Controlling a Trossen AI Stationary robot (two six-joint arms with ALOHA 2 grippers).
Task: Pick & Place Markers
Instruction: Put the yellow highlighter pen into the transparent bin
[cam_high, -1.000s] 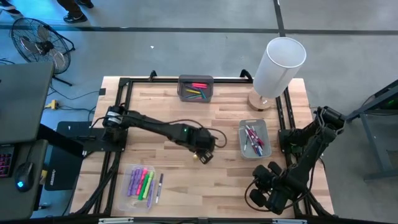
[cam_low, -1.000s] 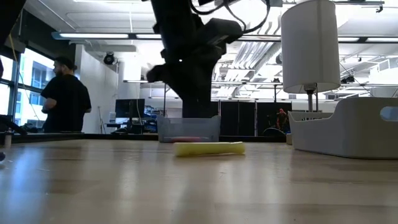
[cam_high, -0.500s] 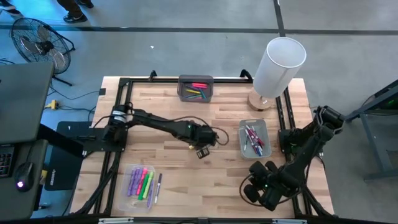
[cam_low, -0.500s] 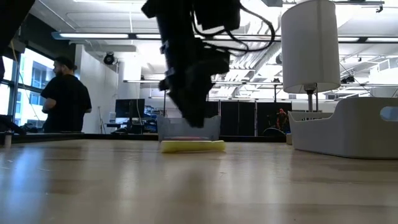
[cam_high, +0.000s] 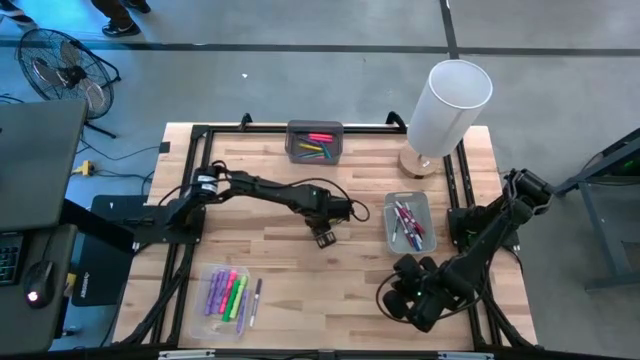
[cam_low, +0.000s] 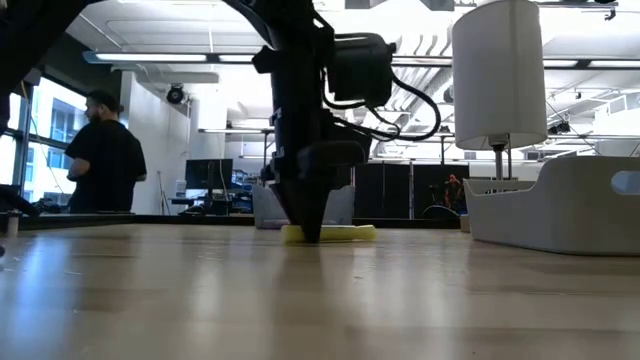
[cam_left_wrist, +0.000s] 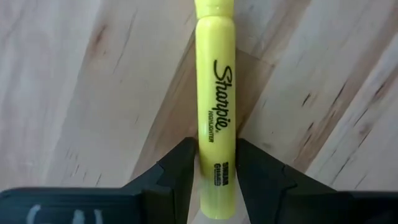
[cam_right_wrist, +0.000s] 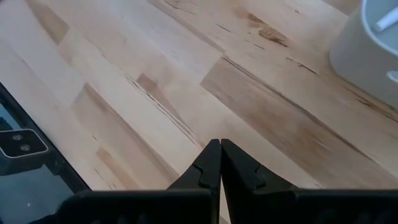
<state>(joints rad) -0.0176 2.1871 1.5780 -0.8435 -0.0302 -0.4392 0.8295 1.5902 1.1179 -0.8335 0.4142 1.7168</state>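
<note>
Since a second ago, left pincer (cam_high: 324, 239) shifted from near the middle of the table toward the far side and dropped low, now down at the wood; right arm crept a little leftward along the near edge. Yellow marker (cam_left_wrist: 214, 112), earlier lying free beside the arm in the low view, now sits between the left pincer's dark fingers (cam_left_wrist: 180, 168), loosely straddled at its lower barrel and still lying flat on the table (cam_high: 270, 255).

Marker: smooth, round, glossy plastic barrel, bright yellow, black script lettering along it. Table: pale butcher-block planks, matte, streaked with brown grain, framed by black rails.

Right pincer (cam_right_wrist: 219, 163) closed, tips pressed together on nothing, hovering over bare wood at the near right corner (cam_high: 410, 300).

Other markers: pinks, greens and purples in a clear tray (cam_high: 205, 300) at near left, with one pale pen (cam_high: 256, 300) just beside it on the wood; red and white ones in a grey tray (cam_high: 428, 215) at right; pink and what seem yellow ones in a dark grey bin (cam_high: 315, 128) at the far edge. Tall white cylinder (cam_high: 447, 105) on a round wooden base at far right. Person in dark clothing (cam_low: 100, 150) standing in the room beyond.
</note>
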